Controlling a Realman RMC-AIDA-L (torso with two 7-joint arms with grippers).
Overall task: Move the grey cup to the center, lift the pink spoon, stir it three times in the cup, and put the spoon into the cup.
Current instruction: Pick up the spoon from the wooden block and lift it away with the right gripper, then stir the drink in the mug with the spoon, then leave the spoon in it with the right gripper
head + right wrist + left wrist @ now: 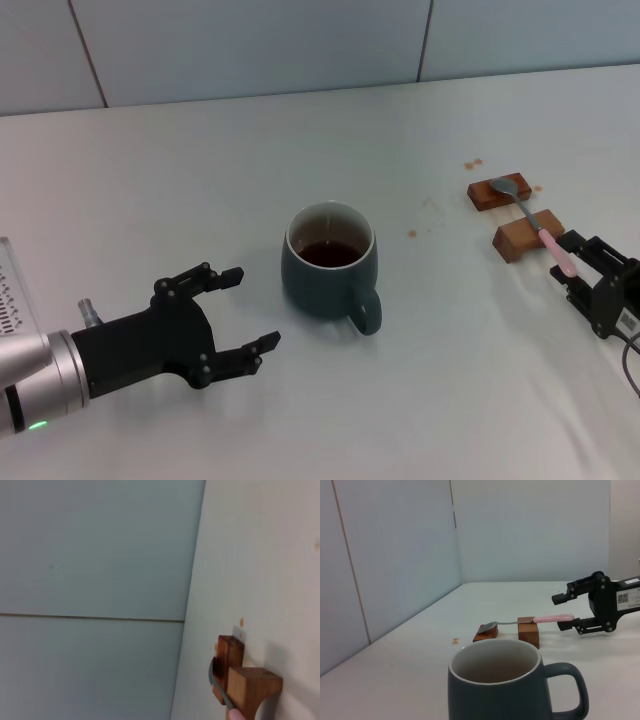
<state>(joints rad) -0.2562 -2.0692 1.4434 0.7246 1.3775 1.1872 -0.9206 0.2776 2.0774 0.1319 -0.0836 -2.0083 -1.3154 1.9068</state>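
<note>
Grey cup (pixel 329 262) is seen upright near the middle of the white counter (pixel 200 160), brown liquid inside, loop handle turned toward the robot & slightly to its right. In the left wrist view the cup (pixel 495 690) fills the foreground, cream interior showing.

Left claw (pixel 238 315) is held just left of the cup, fingers spread wide, nothing gripped, not touching the cup; one fingertip is seen nearer the cup's far side, the other nearer the robot.

Over on the right, the pink spoon (pixel 535 218) is laid across two brown wooden blocks (pixel 512 212): metal bowl on the far block, neck & start of the pink handle over the near block, handle end sticking out toward the robot. Same seen from the left wrist cam: spoon (pixel 530 621) bridging the blocks (pixel 528 631).

Right claw (pixel 572 263) is positioned at the handle's free end, fingers parted w/ the pink tip between them; whether contact is made can't be told. It's not clamped shut.

A few brown drip stains (pixel 473 163) are spotted on the counter near the blocks.
</note>
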